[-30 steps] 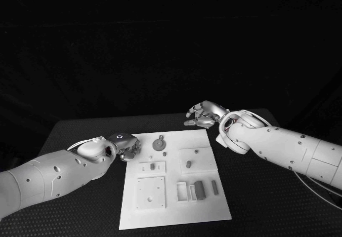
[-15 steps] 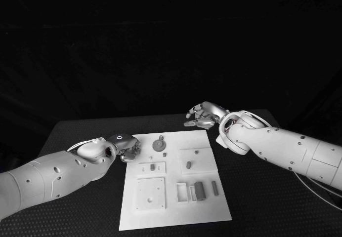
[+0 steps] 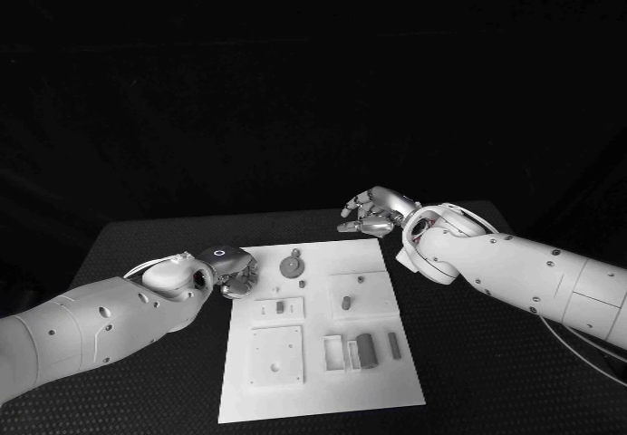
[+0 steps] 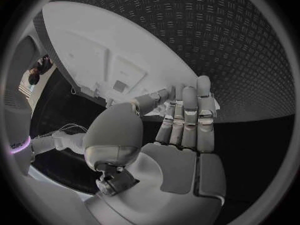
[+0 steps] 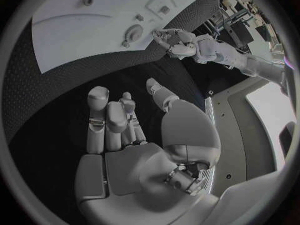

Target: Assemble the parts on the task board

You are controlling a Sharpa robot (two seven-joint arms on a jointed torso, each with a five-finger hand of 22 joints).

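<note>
The robot's left hand (image 3: pixel 225 270) hovers at the near-left corner of the task board's far end, its fingers (image 4: pixel 187 116) lying side by side, loosely curled toward the thumb and holding nothing; the left wrist view shows them poised over the board's edge, with dark patterned tabletop (image 3: pixel 157 237) beyond. The white task board (image 3: pixel 399 372) lies lengthwise in the middle of the tabletop. On its far end rests a round grey part (image 3: pixel 292 265) with a small tab, just beside the left hand. Nearer the robot, a short grey peg (image 3: pixel 280 307) stands in a raised oblong block on the left half, and a larger square plate (image 3: pixel 277 352) sits below that. Toward the middle, another grey peg (image 3: pixel 346 302) stands upright, and at the near-right two slim grey parts (image 3: pixel 366 349) lie beside a white slotted holder. The right hand (image 3: pixel 371 212) hangs above the tabletop just past the board's far-right corner, apart from it, its fingers (image 5: pixel 107 120) bent inward and gathered close, with nothing between them.
</note>
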